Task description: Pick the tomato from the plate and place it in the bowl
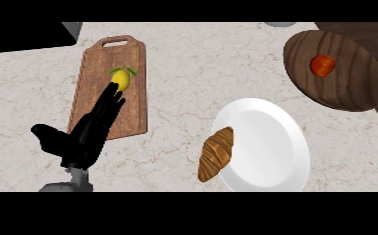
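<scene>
1. Pale marbled stone makes up the worktop [184,64] in the head view, with a dark block at the far left corner.
2. A wooden cutting board [111,86] lies at the left with its handle pointing far; a yellow lemon [120,79] sits on it.
3. The left hand [83,134] shows at the near left, released, its fingers straight and stretched over the board so that the tips reach the lemon's near side; whether they touch it cannot be told. It holds nothing.
4. The right hand is not in view.
5. A white plate [269,144] sits near the right, with a croissant [215,154] lying over its left rim.
6. The tomato [322,65] rests on a dark wooden plate [332,71] at the far right, well apart from the hand and from the white plate.
7. Judged from this, the tomato sits on the wooden plate, but whether the placing is done or yet to be done is unclear.
8. The risk is the left hand nudging the lemon off the board, since its fingertips lie right against that fruit rather than anywhere near the tomato.
</scene>
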